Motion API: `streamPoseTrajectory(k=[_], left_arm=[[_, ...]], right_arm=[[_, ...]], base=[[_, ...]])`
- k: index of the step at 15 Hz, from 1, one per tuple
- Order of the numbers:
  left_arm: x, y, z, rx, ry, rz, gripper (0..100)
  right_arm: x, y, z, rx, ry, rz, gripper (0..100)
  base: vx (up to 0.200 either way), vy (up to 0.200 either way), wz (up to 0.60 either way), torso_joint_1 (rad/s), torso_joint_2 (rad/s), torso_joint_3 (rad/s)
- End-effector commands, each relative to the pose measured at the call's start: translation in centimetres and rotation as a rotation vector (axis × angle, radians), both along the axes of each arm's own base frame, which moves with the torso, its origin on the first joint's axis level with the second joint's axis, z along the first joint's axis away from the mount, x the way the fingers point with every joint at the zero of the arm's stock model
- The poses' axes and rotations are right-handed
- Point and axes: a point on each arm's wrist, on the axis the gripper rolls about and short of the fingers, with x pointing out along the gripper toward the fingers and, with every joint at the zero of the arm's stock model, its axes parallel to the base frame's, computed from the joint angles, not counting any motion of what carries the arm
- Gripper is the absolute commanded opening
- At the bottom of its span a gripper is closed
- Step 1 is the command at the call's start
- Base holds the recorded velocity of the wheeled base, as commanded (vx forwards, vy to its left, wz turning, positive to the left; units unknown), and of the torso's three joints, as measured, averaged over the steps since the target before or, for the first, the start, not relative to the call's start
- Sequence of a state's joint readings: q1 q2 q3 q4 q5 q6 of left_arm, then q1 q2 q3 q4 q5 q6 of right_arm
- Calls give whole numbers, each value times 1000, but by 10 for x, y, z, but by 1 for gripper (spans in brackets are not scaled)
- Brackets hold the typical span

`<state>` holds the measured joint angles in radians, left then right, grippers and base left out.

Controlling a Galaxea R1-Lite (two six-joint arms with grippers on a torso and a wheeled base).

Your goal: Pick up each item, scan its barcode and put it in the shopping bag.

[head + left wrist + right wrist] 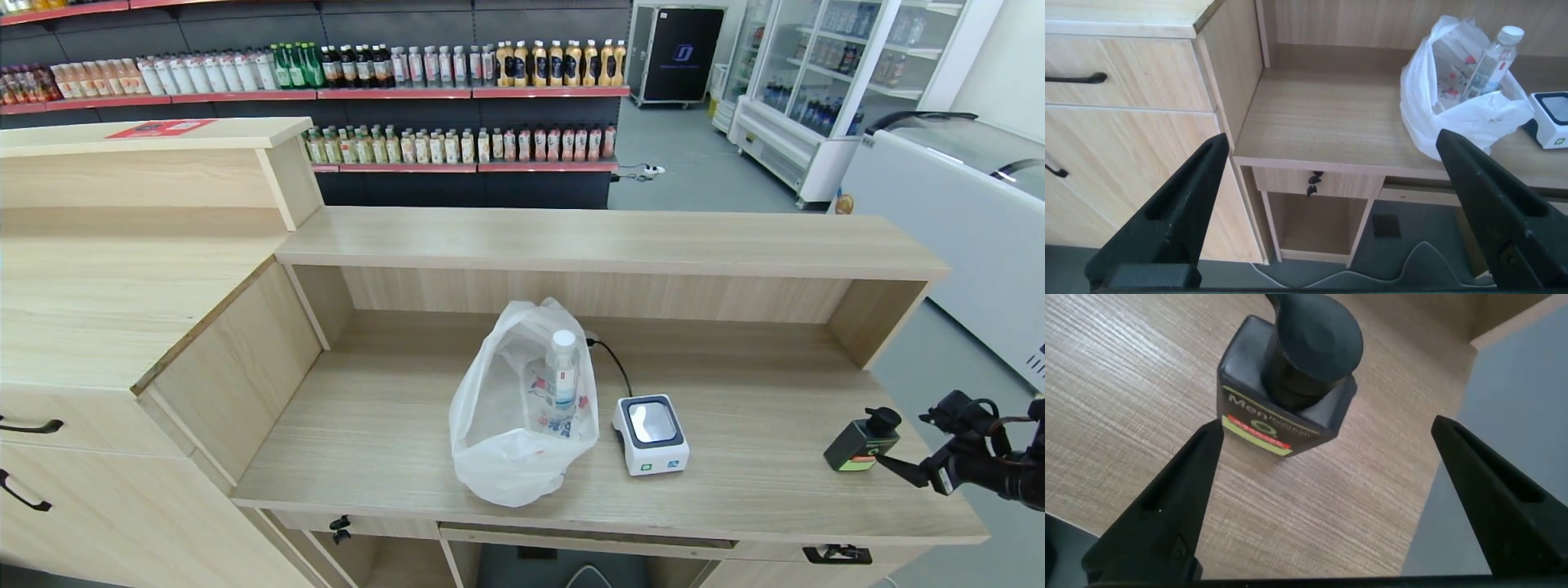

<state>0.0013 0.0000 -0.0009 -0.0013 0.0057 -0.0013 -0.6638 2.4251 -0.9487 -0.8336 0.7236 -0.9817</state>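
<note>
A dark pump bottle with a green and red label stands near the counter's right end. My right gripper is just to its right, open. In the right wrist view the pump bottle sits ahead of the open right gripper, not touching either finger. The white plastic shopping bag stands mid-counter with a clear water bottle upright inside. My left gripper hangs open and empty off the counter's front left, with the bag and water bottle farther off.
A white barcode scanner with a black cable sits right beside the bag, also in the left wrist view as the scanner. A raised wooden shelf overhangs the back of the counter. A tall cabinet with drawers bounds the left side.
</note>
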Motion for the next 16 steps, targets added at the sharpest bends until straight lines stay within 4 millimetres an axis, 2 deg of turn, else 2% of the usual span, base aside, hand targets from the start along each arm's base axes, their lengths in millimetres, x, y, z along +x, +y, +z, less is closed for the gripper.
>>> streamPoseTrajectory(k=[1,8,16], left_arm=[[0,0,0,0,-1,1,100],[0,0,0,0,-1,1,100],[0,0,0,0,1,1,100]], right_arm=[[12,0,-5,7,8,20,100],[35,24,-15,31,25,114,100],[43,35,-20,33,36,142,100]], base=[[0,0,0,0,0,0],[0,0,0,0,0,0],[0,0,0,0,0,0]])
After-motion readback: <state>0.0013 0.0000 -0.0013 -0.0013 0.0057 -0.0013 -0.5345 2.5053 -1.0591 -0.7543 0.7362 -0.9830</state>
